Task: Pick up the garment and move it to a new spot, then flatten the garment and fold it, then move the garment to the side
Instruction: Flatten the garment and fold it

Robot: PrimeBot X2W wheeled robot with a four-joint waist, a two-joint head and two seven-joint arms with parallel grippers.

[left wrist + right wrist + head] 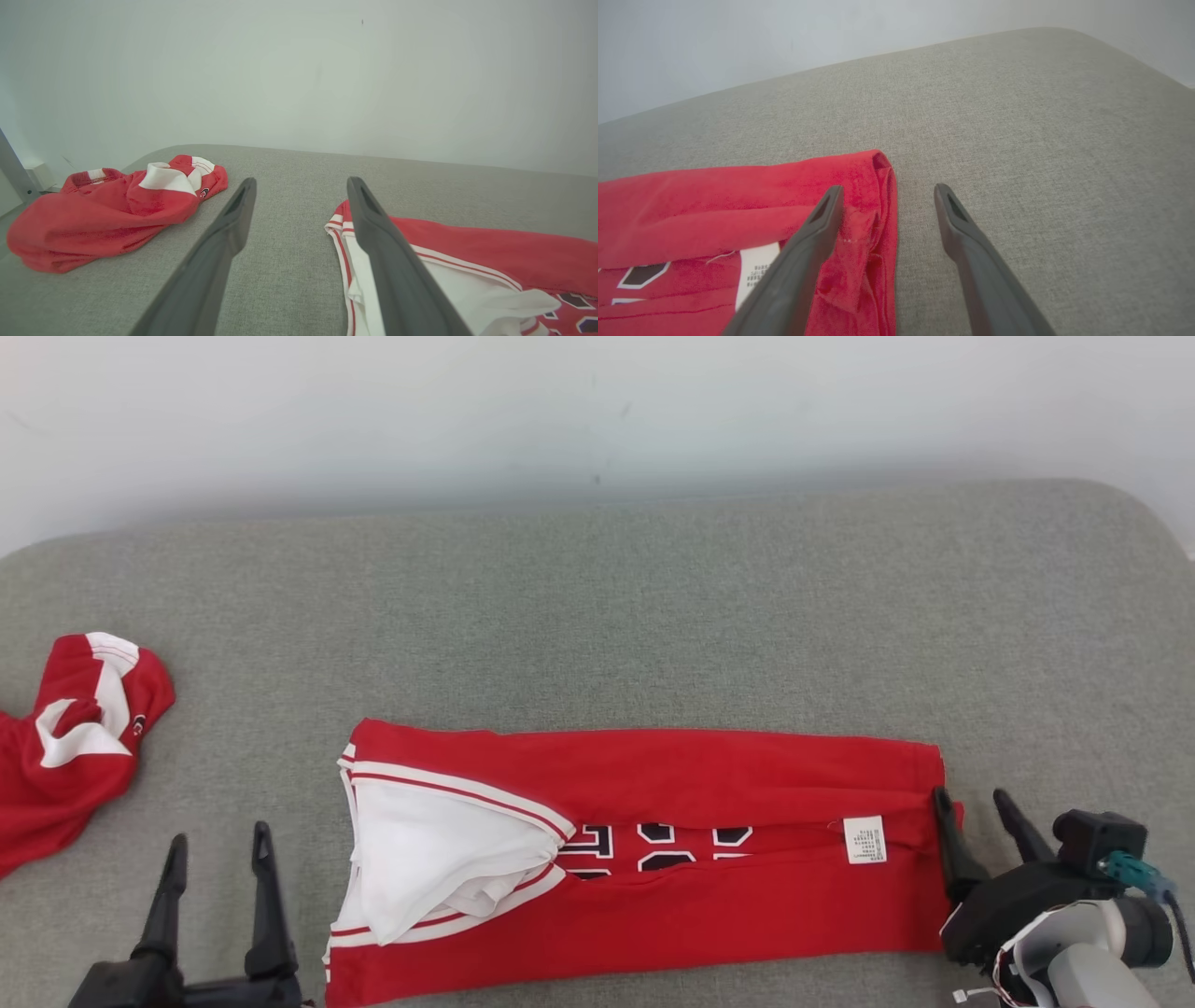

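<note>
While apart, two garments [653,905] [56,775] (both red)

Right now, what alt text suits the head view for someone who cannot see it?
A red jersey folded into a long band lies on a grey surface, the open left gripper near one end and the open right gripper at the other. Another red garment lies crumpled at left.

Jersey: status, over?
Left gripper open, empty, beside collar end. Right gripper open at hem end. Jersey folded lengthwise, flat. Second red garment far left, apart.
</note>
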